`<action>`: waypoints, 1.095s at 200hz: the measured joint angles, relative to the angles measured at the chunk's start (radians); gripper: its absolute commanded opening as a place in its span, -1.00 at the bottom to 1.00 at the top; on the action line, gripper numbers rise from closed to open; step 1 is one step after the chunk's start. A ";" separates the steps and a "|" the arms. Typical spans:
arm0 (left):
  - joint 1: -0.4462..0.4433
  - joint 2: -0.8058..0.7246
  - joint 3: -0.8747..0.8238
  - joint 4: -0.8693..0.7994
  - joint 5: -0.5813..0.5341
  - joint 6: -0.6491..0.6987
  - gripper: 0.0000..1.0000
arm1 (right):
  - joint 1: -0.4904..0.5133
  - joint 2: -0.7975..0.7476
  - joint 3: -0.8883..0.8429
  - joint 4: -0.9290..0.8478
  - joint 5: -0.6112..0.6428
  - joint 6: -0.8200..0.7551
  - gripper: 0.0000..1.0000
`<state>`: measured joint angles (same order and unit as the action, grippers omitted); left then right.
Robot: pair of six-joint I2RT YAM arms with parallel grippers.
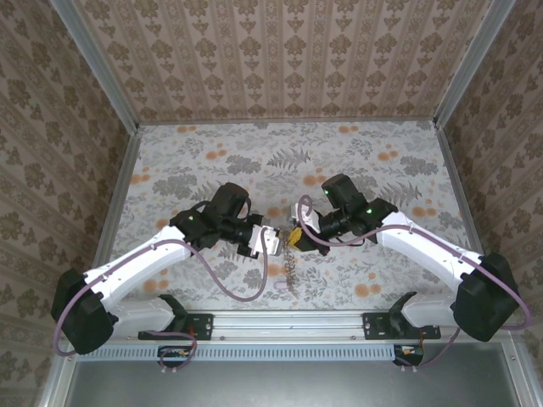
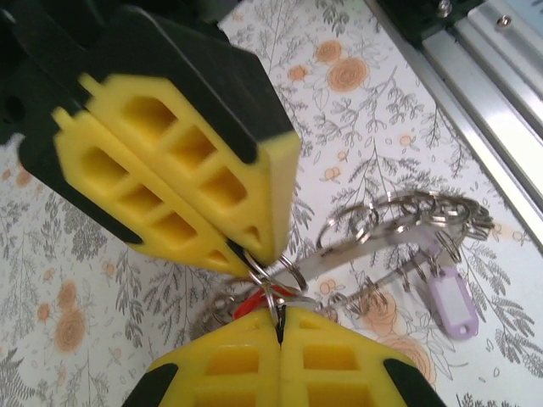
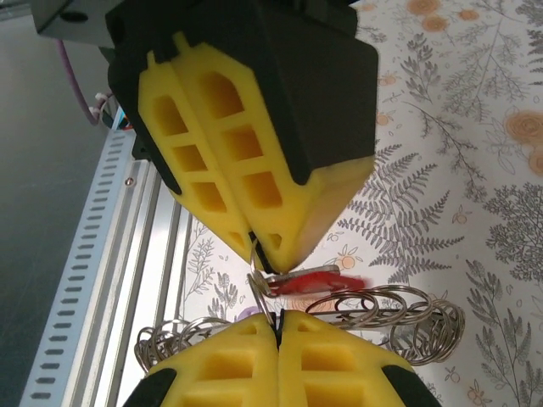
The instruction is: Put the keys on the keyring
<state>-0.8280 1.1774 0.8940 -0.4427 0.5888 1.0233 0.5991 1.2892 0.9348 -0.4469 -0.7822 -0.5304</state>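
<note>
Up close, left gripper [image 2: 279, 329] and right gripper [image 2: 243, 253] clamp the keyring [image 2: 454, 214] beside red key [image 3: 310, 281].

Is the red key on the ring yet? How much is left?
Done: the keyring is picked up at one end, the rest trailing down. In hand: the left end effector and right end effector are shut tip to tip, pinching a small loop of it, the red key right beside them. Left: I cannot tell whether the key is threaded; if not, thread it, then let go.
</note>
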 measured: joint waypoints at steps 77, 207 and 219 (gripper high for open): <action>-0.010 -0.002 -0.001 0.035 -0.071 -0.009 -1.00 | -0.044 -0.006 -0.013 0.072 -0.014 0.076 -1.00; 0.039 0.008 -0.059 0.256 -0.009 -0.411 -0.35 | -0.063 -0.086 -0.128 0.376 0.004 0.202 -1.00; 0.054 0.003 -0.061 0.278 0.014 -0.447 -0.35 | -0.063 -0.088 -0.133 0.396 0.006 0.206 -1.00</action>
<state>-0.7742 1.1801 0.8330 -0.1642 0.6029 0.5758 0.5358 1.2011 0.8017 -0.0513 -0.7765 -0.3244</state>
